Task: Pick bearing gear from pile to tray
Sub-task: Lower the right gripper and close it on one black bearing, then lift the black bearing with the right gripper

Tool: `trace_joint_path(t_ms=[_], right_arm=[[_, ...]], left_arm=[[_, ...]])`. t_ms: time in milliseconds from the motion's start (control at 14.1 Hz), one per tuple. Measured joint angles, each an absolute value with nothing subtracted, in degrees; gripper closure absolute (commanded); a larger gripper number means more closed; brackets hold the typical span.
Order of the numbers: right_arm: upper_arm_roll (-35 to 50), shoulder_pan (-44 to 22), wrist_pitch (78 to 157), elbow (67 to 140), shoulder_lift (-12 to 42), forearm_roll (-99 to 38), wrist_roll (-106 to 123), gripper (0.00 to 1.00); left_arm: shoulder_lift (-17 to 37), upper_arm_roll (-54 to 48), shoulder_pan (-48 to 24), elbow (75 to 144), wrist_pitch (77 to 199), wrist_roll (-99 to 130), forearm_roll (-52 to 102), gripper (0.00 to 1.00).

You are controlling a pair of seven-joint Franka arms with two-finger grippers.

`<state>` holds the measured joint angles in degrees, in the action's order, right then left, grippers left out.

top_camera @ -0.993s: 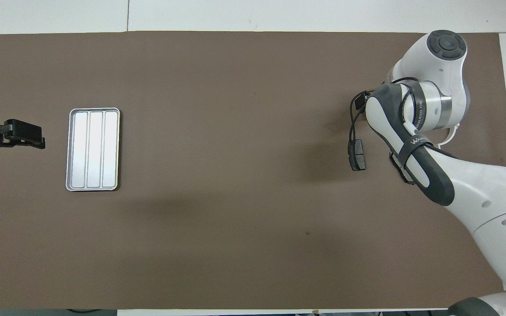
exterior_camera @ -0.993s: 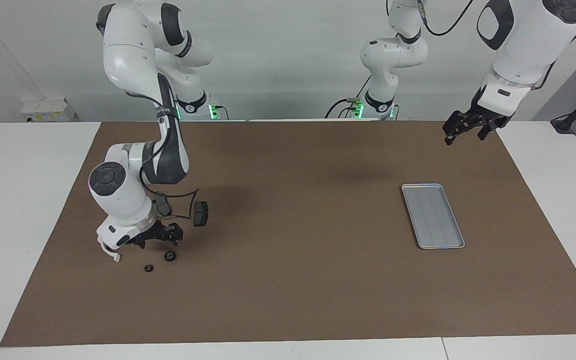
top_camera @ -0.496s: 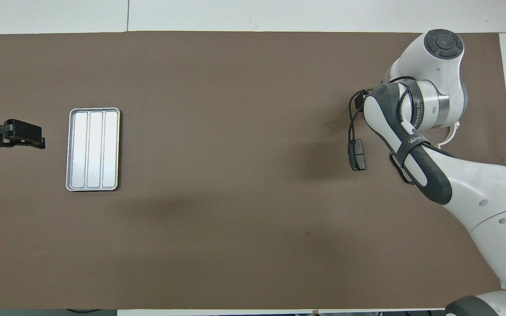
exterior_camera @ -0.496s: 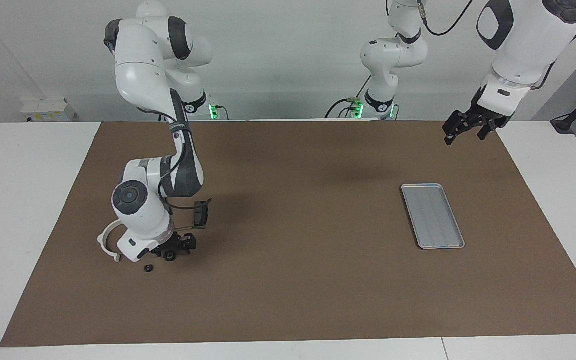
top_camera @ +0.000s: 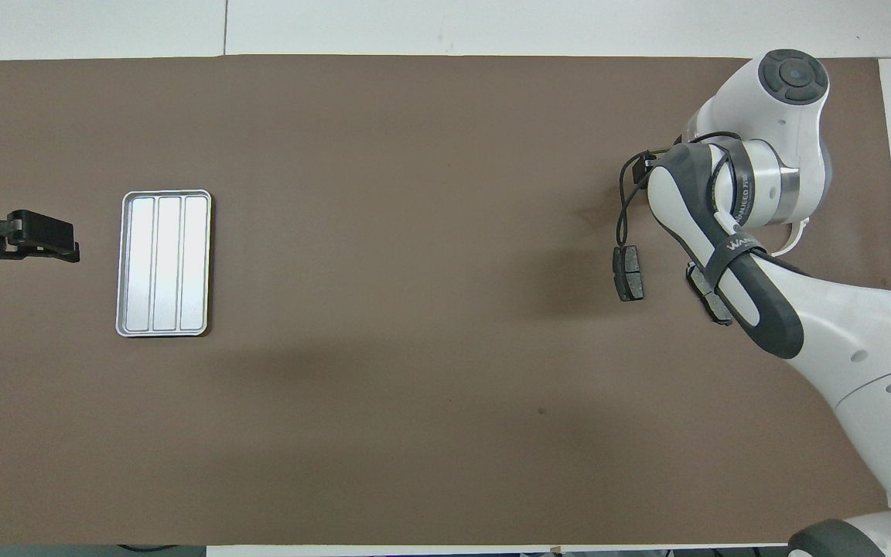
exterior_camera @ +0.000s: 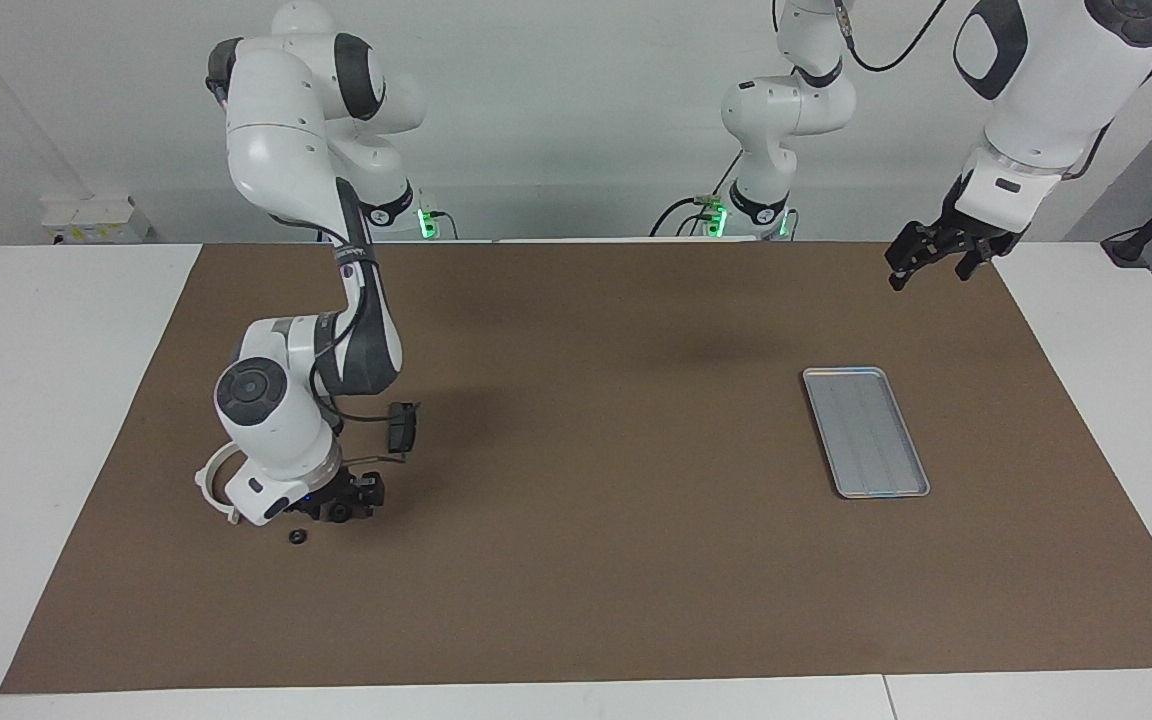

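Note:
The pile lies toward the right arm's end of the mat. It holds a white half-ring bracket, a dark brake-pad plate and small black gears. My right gripper is low over the mat at one gear. A second gear lies loose beside it, farther from the robots. In the overhead view the right arm hides that gripper and both gears. The silver tray lies empty toward the left arm's end, also in the overhead view. My left gripper waits open in the air beside the tray.
In the overhead view one brake-pad plate lies in the open and a second shows partly under the right arm. A black cable hangs from the right wrist. The brown mat covers the table.
My right arm came down over the gear that lay bare a second ago. In the last half second it shifted slightly. The left arm has not moved.

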<state>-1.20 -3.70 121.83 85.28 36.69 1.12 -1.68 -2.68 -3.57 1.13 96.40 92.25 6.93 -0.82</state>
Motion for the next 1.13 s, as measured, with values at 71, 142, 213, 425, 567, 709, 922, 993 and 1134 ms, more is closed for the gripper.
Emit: trace_joint_path(t_ms=[71,142,213,425,567,709,922,993,1134], right_arm=[[-1.2,-3.4,122.2,85.4,36.7,1.1,-1.7,0.15],[-1.2,-3.1,122.6,85.4,36.8,1.1,-1.7,0.15],[-1.2,-3.1,122.7,85.4,36.9,1.1,-1.7,0.15],[-1.1,-3.2,122.7,85.5,37.1,1.1,-2.5,0.15],[-1.1,-3.3,122.7,85.5,37.2,1.1,-3.5,0.15],[-1.1,-3.3,123.0,85.5,37.3,1.1,-3.8,0.15],[-1.1,-3.3,123.1,85.5,37.4,1.1,-3.8,0.15],[-1.1,-3.3,123.1,85.6,37.4,1.1,-3.8,0.15],[-1.1,-3.2,123.1,86.0,37.5,1.1,-3.9,0.15]], left_arm=[[-2.7,-3.6,1.1,96.4,92.3,6.9,-0.8,0.00],[-2.7,-3.6,1.1,96.4,92.3,6.9,-0.8,0.00],[-2.7,-3.6,1.1,96.4,92.3,6.9,-0.8,0.00],[-2.7,-3.6,1.1,96.4,92.3,6.9,-0.8,0.00],[-2.7,-3.6,1.1,96.4,92.3,6.9,-0.8,0.00],[-2.7,-3.6,1.1,96.4,92.3,6.9,-0.8,0.00],[-2.7,-3.6,1.1,96.4,92.3,6.9,-0.8,0.00],[-2.7,-3.6,1.1,96.4,92.3,6.9,-0.8,0.00],[-2.7,-3.6,1.1,96.4,92.3,6.9,-0.8,0.00]])
